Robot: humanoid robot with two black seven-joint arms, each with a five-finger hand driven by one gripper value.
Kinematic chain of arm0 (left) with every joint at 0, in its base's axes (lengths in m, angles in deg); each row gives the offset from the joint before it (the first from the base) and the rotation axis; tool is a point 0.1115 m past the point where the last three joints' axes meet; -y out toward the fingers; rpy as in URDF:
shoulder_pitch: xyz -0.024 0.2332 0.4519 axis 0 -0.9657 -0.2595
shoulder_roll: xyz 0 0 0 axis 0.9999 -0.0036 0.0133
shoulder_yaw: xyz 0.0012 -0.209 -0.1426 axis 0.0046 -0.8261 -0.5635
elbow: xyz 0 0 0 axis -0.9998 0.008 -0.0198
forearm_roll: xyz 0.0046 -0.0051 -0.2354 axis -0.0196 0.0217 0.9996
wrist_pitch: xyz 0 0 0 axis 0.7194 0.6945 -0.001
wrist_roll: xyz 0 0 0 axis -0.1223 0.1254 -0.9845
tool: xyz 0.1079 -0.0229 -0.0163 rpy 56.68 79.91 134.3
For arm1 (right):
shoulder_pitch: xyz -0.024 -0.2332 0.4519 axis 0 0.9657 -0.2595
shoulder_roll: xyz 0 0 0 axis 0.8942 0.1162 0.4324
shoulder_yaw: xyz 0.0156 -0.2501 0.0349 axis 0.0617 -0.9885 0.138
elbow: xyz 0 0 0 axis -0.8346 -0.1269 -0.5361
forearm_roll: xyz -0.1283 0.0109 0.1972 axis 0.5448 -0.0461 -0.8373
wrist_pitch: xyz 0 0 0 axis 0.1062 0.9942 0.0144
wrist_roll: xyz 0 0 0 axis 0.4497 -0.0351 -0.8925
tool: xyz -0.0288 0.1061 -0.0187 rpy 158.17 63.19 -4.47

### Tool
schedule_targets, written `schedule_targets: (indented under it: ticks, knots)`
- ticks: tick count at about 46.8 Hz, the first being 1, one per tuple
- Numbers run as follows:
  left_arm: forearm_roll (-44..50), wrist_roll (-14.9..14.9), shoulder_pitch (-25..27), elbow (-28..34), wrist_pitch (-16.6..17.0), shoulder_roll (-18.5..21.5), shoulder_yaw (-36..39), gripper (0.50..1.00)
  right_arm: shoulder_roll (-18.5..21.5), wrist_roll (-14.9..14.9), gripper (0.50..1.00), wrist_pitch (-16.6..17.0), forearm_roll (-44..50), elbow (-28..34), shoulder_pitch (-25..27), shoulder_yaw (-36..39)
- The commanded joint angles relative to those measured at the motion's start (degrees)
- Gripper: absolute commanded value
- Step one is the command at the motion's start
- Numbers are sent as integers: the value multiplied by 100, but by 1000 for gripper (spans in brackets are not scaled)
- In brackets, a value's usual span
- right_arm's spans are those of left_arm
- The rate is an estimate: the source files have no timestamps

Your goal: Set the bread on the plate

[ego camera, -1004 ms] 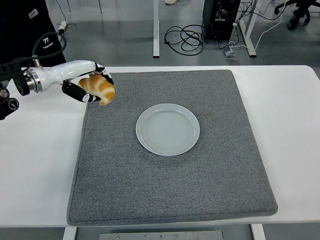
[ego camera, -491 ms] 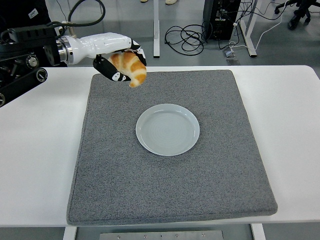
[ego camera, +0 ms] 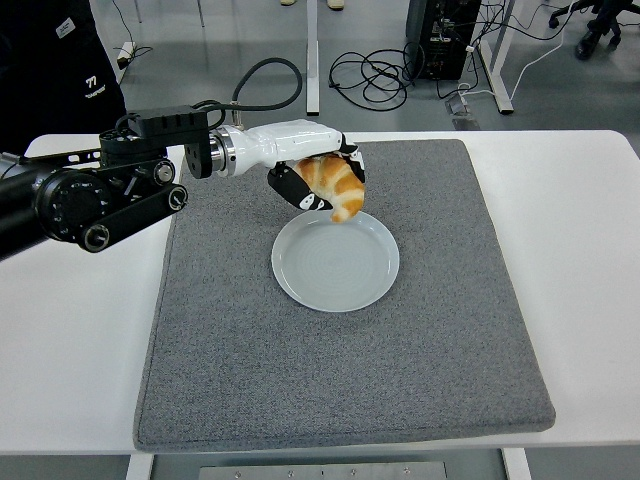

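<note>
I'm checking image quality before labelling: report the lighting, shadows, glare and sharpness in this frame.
Head view: even, soft overhead light; only a faint shadow on the plate beneath the croissant in the left hand; no strong glare on the white table; the grey mat texture and the floor cables look sharp, with no obvious motion blur.

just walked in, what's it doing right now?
The left hand is gripping a croissant and holding it over the far rim of the pale plate, which sits empty in the middle of the grey mat on the white table. The bread is not yet set down. The right arm is out of view.
</note>
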Motion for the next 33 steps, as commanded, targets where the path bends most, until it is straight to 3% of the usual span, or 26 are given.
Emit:
schedule_targets:
  ticks: [1, 17, 33]
  knots:
    - [4, -1, -53, -119, 57, -102, 2, 500, 0, 0, 1000, 1, 0, 8, -5, 3]
    - [22, -9, -370, -436, 584, -497, 406, 500, 0, 0, 1000, 1, 0, 0, -5, 3]
    - [21, -9, -748, -436, 769, -665, 406, 500, 0, 0, 1000, 1, 0, 0, -5, 3]
